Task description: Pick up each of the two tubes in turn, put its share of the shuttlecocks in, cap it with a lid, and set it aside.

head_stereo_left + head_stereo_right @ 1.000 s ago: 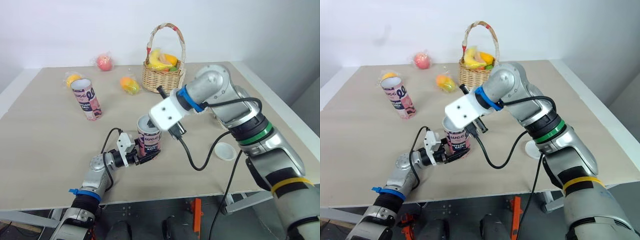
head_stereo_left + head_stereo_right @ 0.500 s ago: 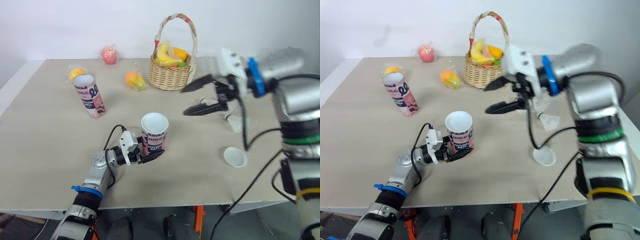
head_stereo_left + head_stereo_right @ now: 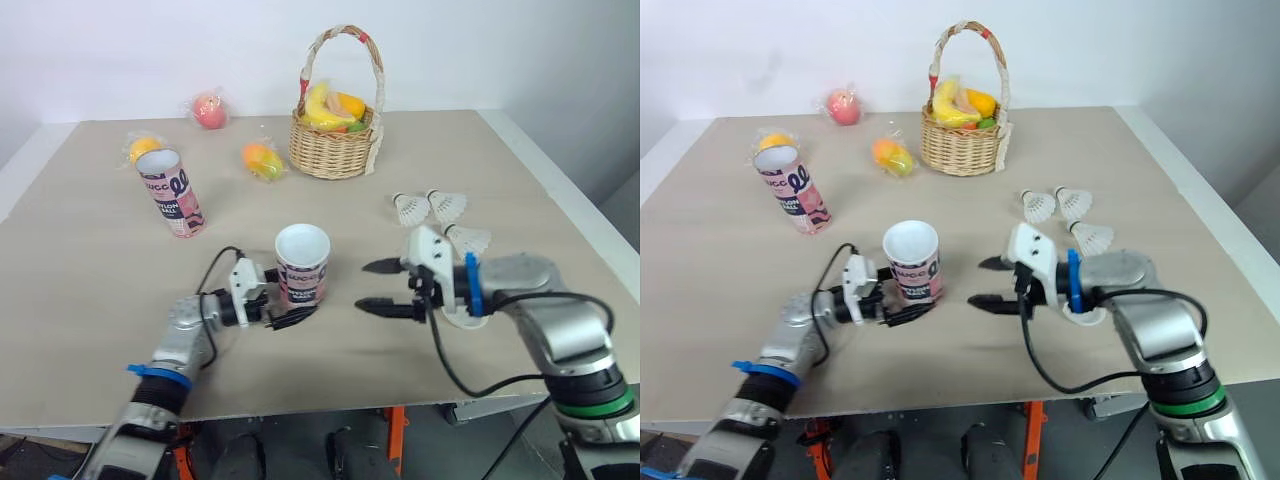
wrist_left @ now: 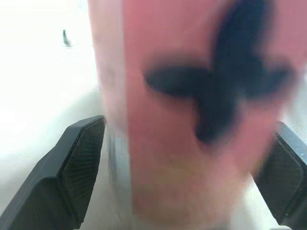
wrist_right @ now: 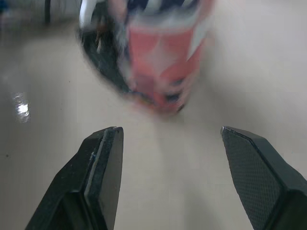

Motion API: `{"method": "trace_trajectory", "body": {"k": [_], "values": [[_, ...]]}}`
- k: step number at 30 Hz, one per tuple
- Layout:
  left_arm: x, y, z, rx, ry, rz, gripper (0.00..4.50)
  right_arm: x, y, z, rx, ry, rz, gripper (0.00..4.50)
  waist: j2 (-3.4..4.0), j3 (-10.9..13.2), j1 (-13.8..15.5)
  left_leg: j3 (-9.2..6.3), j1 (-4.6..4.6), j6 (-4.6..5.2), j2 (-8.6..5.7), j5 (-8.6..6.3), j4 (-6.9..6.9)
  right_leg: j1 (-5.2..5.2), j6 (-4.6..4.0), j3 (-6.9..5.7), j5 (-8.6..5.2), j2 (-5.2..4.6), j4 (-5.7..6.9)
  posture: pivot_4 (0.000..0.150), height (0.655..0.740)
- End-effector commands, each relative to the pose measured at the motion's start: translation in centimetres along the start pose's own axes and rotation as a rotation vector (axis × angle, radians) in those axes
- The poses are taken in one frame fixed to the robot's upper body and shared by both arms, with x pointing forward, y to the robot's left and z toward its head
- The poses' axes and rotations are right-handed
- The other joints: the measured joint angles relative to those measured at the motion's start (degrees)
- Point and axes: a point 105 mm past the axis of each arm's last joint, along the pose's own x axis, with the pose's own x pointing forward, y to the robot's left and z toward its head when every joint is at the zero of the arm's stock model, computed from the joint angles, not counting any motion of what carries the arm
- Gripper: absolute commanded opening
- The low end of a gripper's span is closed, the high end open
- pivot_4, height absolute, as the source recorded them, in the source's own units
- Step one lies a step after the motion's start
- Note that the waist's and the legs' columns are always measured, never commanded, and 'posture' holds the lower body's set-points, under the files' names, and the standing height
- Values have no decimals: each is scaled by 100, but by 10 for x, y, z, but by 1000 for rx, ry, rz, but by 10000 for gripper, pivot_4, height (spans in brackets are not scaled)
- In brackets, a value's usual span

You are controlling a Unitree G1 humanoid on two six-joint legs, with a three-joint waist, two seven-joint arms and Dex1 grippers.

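Mid-filling, seemingly: releases tube (image 3: 302, 265) from left gripper (image 3: 285, 312), holds right gripper (image 3: 362, 286) open, empty; needs a shuttlecock (image 3: 408, 208) next.

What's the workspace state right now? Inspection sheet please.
Surface: beige table, no spills seen.
Job's things: open tube upright, released near its base; second tube open, far left; three shuttlecocks loose at right; lid partly under the right arm.
Clutter: fruit basket; three wrapped fruits at rear.
Grippers: left gripper open around open tube; right gripper open, empty, facing it.
Cables: black cables loop off both wrists.
Surroundings: white wall behind.
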Motion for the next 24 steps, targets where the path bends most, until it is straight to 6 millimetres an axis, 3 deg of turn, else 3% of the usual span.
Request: {"method": "trace_trajectory", "body": {"k": [1, 5, 11, 15, 18, 24], "values": [[-22, -4, 11, -21, 0, -14, 43888, 5, -1, 8, -39, -37, -9, 34957, 1, 1, 0, 1, 0, 0, 0, 0, 0, 0, 1, 0, -1, -1, 0, 1500, 7400], [-57, -7, 26, -36, 66, 3, 43888, 23, -4, 8, -37, -59, 12, 34957, -18, 12, 7, 0, -5, 0, 6, 0, 0, 0, 0, -7, -4, -4, -2, 1500, 7400], [-89, -12, 50, -130, 92, 32, 43888, 45, -14, 17, -23, -110, 14, 34957, -21, 19, 12, 2, -5, -1, 14, 0, 4, -2, -8, -15, -1, -4, -2, 1500, 7400], [-100, -12, 59, -149, 87, 77, 45000, 47, -14, 15, -14, -107, 38, 43871, -23, 22, 38, -3, -10, -1, 12, 0, 5, -2, -8, -20, -7, -7, -2, 1500, 7400], [-105, -15, 62, -166, 94, 88, 45000, 48, -18, 14, -12, -98, 26, 43871, -24, 23, 30, 0, -12, -6, 13, -4, 5, -3, -11, -18, -9, -8, -3, 1500, 7400], [-109, -17, 66, -201, 86, 111, 45000, 65, -11, 32, -12, -171, 88, 43871, -23, 24, 20, 2, -10, -7, 30, -4, 4, -10, -31, -31, 0, 1, -1, 1500, 7400]]}}
